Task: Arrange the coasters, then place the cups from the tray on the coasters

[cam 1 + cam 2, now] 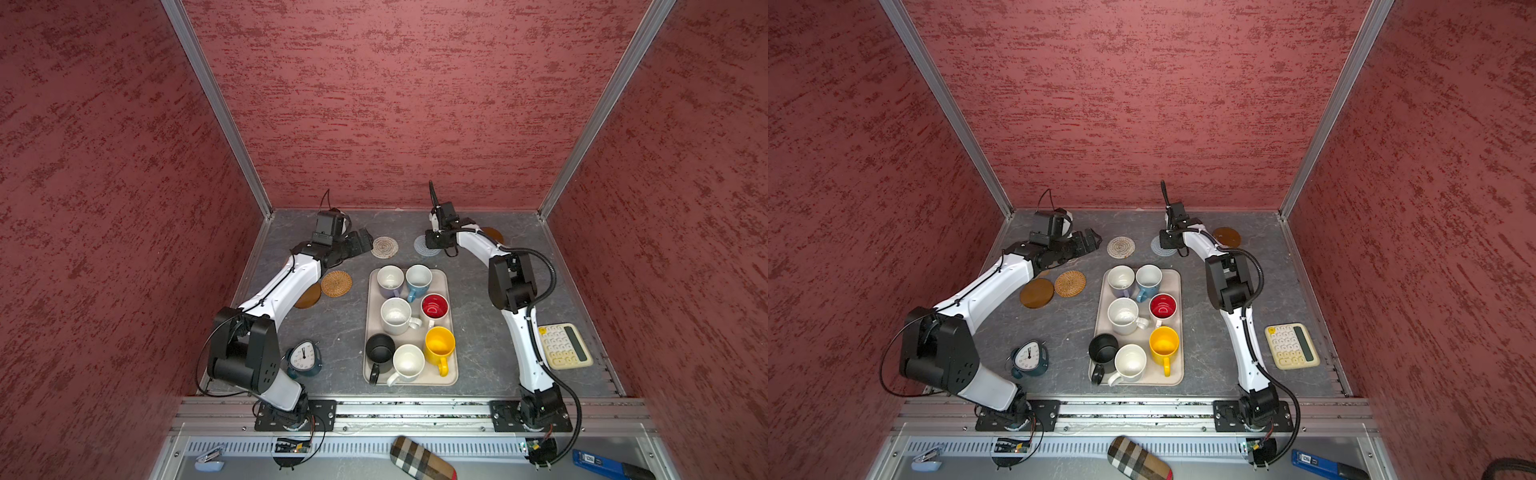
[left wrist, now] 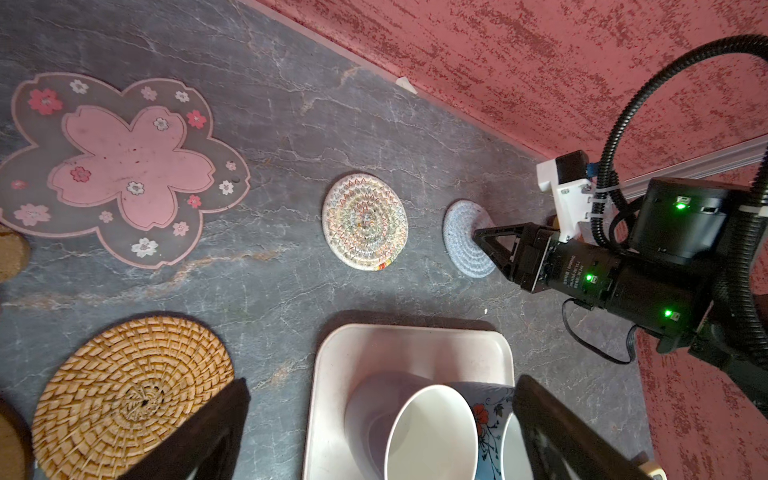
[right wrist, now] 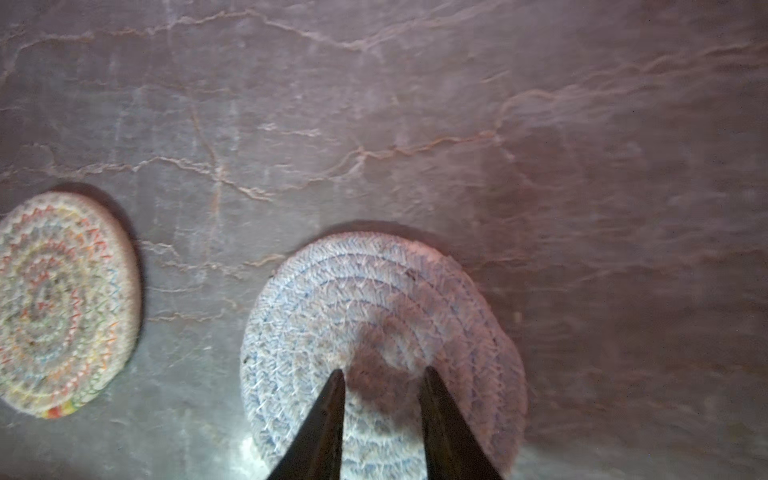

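Several cups, among them a yellow one (image 1: 439,345) and a black one (image 1: 380,349), stand on the beige tray (image 1: 451,374). Behind the tray lie a whitish woven coaster (image 1: 384,247) and a grey-lavender coaster (image 3: 374,307). My right gripper (image 3: 384,374) points down onto the grey-lavender one, its jaws a narrow gap apart with nothing between them. To the left lie a rattan coaster (image 1: 336,283), a brown disc (image 1: 1037,293) and a pink flower coaster (image 2: 124,166). My left gripper (image 1: 365,241) hangs wide open and empty beside the woven coaster. Another brown disc (image 1: 1227,237) lies at the back right.
A blue alarm clock (image 1: 304,358) stands front left of the tray and a cream calculator (image 1: 565,345) lies at the right. Red walls close in on three sides. A tan coaster edge (image 2: 10,253) shows beside the flower coaster.
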Controlling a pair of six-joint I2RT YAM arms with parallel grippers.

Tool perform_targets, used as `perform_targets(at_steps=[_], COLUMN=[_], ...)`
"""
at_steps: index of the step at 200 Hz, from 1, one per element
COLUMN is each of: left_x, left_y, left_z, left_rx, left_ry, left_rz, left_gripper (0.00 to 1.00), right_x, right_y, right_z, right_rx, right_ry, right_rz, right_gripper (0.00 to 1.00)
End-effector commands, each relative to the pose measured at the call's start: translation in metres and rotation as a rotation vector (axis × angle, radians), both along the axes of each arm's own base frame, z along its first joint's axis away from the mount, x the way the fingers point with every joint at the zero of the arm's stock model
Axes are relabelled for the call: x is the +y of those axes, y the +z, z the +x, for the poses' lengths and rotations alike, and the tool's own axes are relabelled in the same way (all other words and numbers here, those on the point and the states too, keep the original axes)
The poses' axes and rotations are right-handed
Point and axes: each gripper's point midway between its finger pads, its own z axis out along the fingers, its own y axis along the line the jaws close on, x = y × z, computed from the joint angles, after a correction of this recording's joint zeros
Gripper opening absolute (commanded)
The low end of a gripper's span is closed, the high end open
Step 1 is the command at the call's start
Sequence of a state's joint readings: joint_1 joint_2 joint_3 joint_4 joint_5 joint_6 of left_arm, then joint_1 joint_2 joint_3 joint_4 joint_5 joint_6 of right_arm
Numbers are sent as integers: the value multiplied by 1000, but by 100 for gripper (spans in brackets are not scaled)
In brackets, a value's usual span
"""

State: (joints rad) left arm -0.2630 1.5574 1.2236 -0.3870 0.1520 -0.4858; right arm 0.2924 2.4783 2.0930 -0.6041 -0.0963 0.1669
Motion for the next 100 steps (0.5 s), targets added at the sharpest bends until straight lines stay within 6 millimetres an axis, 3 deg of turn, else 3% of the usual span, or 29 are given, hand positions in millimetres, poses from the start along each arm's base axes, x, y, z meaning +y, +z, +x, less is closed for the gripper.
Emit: perform_targets(at_steps=[1, 44, 100], left_x=[1, 1, 2], left_y=[-8, -15, -24], left_z=[5, 8, 13], left_rx=[-2, 11, 28], left_ry=[18, 24, 26], left_rz=[10, 20, 38], left_gripper=[100, 100, 100], right_x=[-42, -72, -94], right_y=[-31, -36, -40], right_z=[-11, -5, -4], right_rx=[94, 100, 124], right_ry=[-49, -96, -146], right_rz=[-103, -117, -107], right_gripper=[33, 31, 29])
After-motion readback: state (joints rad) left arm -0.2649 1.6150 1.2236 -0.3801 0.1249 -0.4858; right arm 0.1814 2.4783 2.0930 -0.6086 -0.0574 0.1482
